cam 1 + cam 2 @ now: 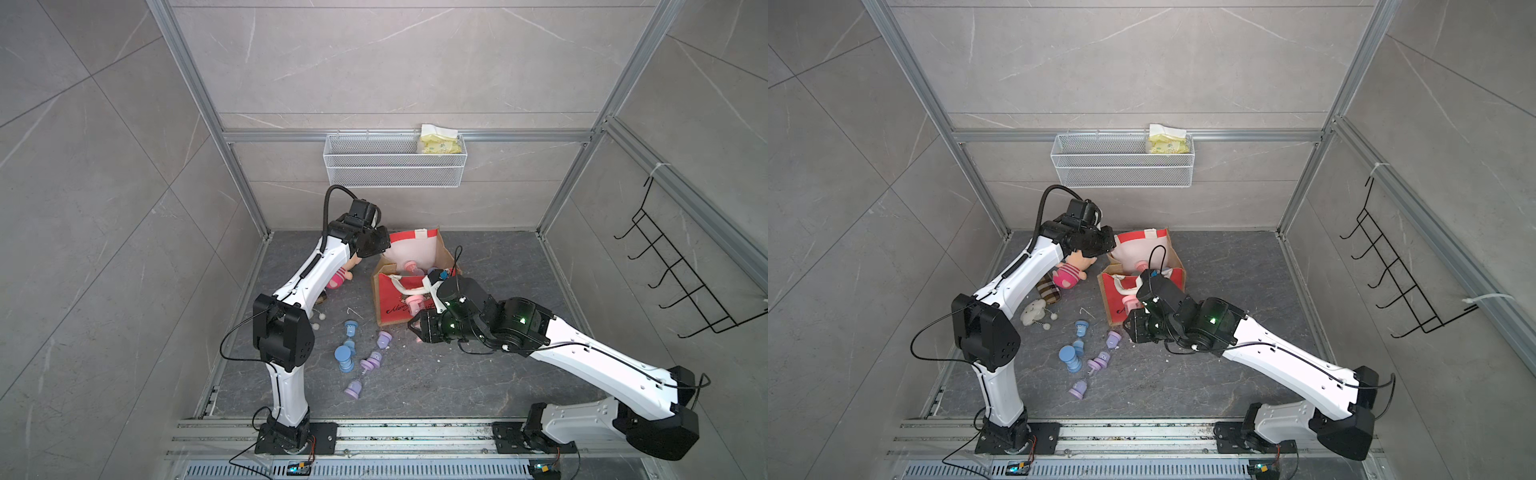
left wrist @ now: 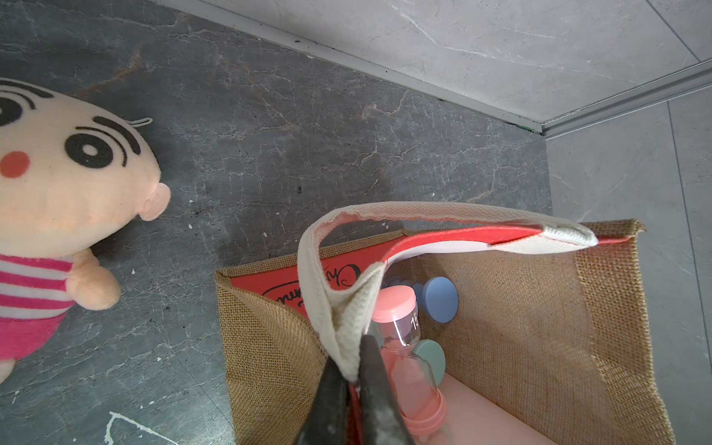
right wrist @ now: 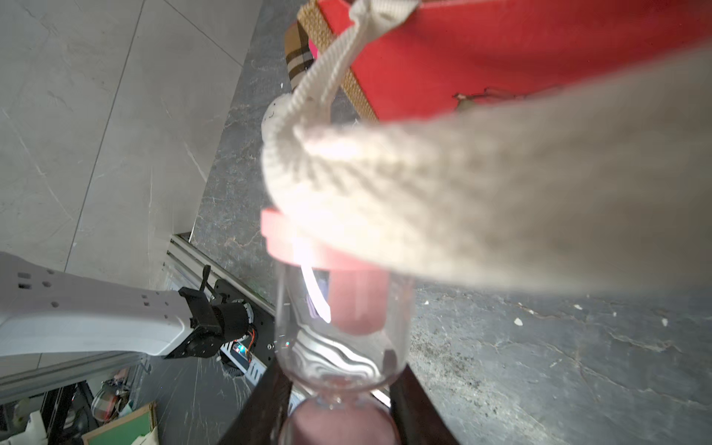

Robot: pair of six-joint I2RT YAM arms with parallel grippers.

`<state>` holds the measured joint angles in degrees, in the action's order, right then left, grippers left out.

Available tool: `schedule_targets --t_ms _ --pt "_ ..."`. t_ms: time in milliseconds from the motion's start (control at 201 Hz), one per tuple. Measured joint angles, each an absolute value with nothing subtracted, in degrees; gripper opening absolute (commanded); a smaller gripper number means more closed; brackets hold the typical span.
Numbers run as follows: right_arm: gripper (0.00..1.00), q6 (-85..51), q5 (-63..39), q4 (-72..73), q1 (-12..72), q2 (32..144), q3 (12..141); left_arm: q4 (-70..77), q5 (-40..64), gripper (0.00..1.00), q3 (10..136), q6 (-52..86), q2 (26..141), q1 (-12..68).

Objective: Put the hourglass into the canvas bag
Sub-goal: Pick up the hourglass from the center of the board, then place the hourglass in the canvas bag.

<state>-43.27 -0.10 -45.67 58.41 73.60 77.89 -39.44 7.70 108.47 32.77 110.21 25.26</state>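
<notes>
The canvas bag (image 1: 395,309) stands at the back of the floor, red front towards me, and shows in both top views (image 1: 1115,299). My left gripper (image 2: 356,371) is shut on its white handle (image 2: 339,308) at the rim, above the bag's back left corner (image 1: 380,247). Inside the bag (image 2: 539,308) lies a pink hourglass (image 2: 408,346), beside blue and green caps. My right gripper (image 3: 341,400) is shut on the neck of another pink hourglass (image 3: 343,308), held up in front of the red front (image 1: 413,305). The bag's other handle (image 3: 462,200) lies over this hourglass's top cap.
Blue hourglasses (image 1: 345,359) and purple hourglasses (image 1: 384,338) lie on the floor left of my right gripper (image 1: 415,325). A plush doll (image 1: 340,278) lies under the left arm, near a white cloud toy (image 1: 1034,311). A white wire basket (image 1: 395,164) hangs on the back wall.
</notes>
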Motion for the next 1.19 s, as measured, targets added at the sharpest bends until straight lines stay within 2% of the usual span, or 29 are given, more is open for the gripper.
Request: schedule_targets --t_ms 219,403,567,687,876,981,1195 --pt "0.00 -43.7 -2.2 -46.2 58.4 68.8 72.1 -40.3 7.7 0.00 109.5 32.8 110.7 25.5" --pt "0.00 -42.8 -5.2 -47.6 58.4 68.4 78.2 -40.3 7.5 0.00 109.5 32.8 110.9 25.4" --pt "0.00 -42.6 -12.7 -44.1 58.4 68.1 80.6 -40.5 7.4 0.00 109.6 32.6 111.0 25.5" --pt "0.00 -42.4 -13.1 -45.5 58.4 68.9 81.7 -40.5 7.4 0.00 109.6 32.5 111.0 25.5" --pt "0.00 -39.9 -6.2 -50.7 57.1 71.7 92.1 -40.4 7.5 0.00 109.6 32.6 111.0 25.5" --pt "0.00 -37.6 -1.4 -52.2 53.8 75.9 98.6 -40.4 7.5 0.00 109.6 32.6 111.0 25.5" --pt "0.00 -33.2 6.7 -54.0 46.7 86.5 104.0 -40.5 7.0 0.00 109.6 32.5 110.9 25.6"
